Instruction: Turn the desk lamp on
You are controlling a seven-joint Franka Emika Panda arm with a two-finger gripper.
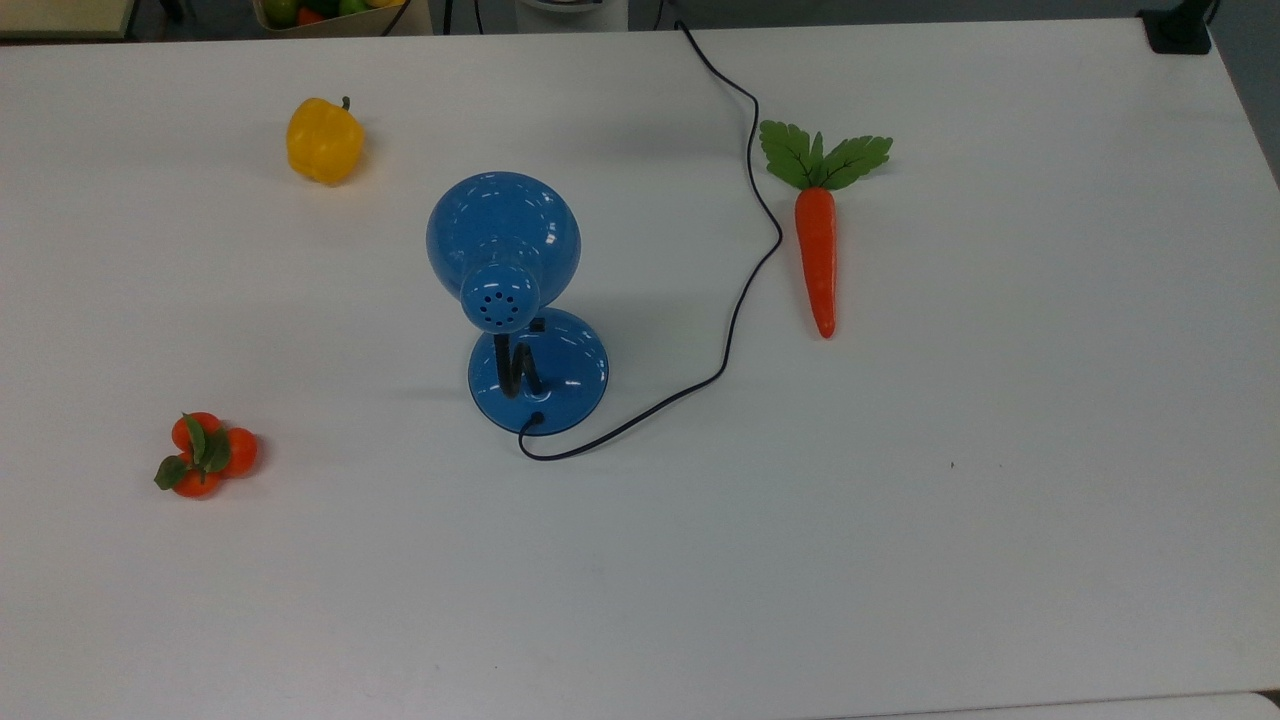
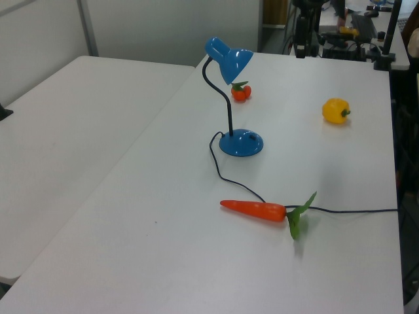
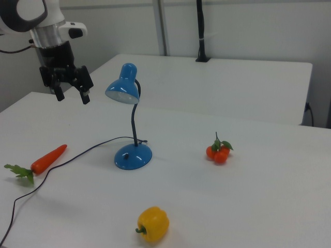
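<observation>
So the desk lamp (image 1: pixel 520 300) sits pretty much mid-table on the white table (image 1: pixel 900 560), with loads of bare surface around it, especially toward the top view's bottom and right. Its round base is flat on the table, the black neck goes up and curls over, and the dome shade leans toward the top view's upper left; in the right view the shade opening faces down and toward the right view's left. The cord (image 1: pixel 745 290) leaves the base, loops, then snakes off past the table's far edge in the top view, running just beside the carrot (image 1: pixel 818 240) without touching it. Yellow pepper (image 1: pixel 323 140) and the cluster of small oranges (image 1: pixel 205 455) are both well apart from the lamp. In the right view the gripper (image 3: pixel 71 93) hangs in the air beside the shade, on the right view's left, fingers spread wide, holding nothing.
</observation>
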